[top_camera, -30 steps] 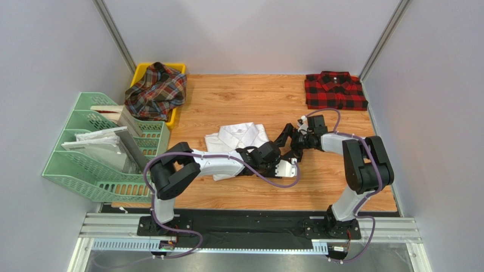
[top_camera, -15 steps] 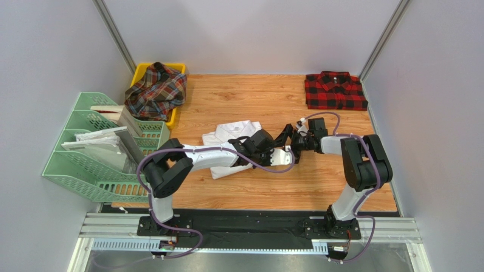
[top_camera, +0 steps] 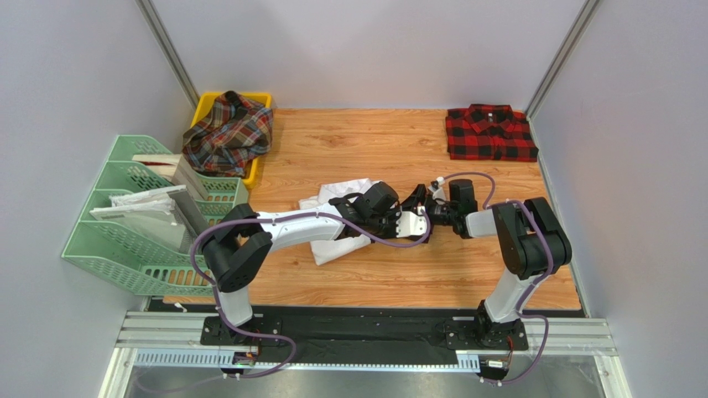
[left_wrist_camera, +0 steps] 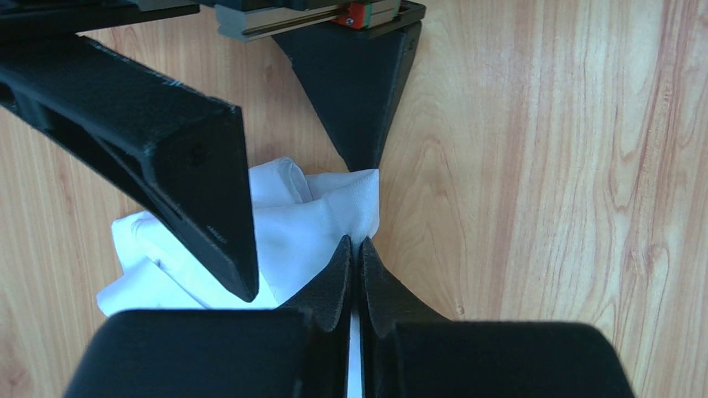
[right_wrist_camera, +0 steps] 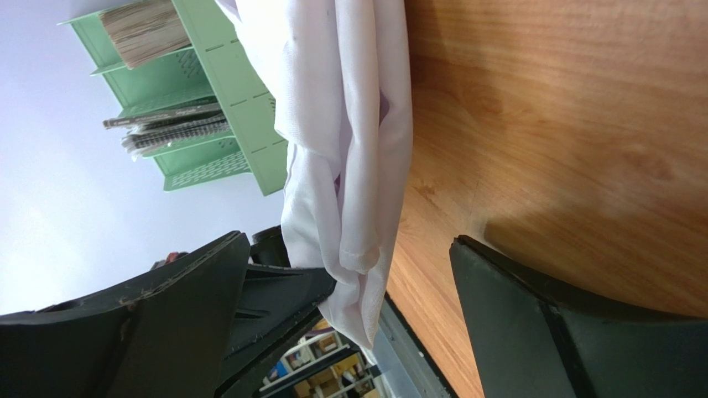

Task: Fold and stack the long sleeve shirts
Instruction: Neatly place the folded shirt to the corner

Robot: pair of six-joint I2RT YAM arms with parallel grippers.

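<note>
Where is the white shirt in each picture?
Top view: the white shirt lies mid-table, where both arms meet.
Left wrist: the shirt is left of centre, pinched by the left gripper.
Right wrist: it is top centre, above the open right gripper.
Shared landmark: the wooden table.

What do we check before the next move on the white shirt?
1. Left end effector shut on edge of the plain white cloth shirt: ok.
2. Right end effector gripping too: not ok, open, straddling the cloth.
3. White shirt lying flat: not ok, bunched.
4. Layers pinched: cannot tell.
5. Red-and-black checked shirt folded at far corner: ok.
6. Dark tartan shirt folded: not ok, heaped in the yellow plastic bin.
</note>
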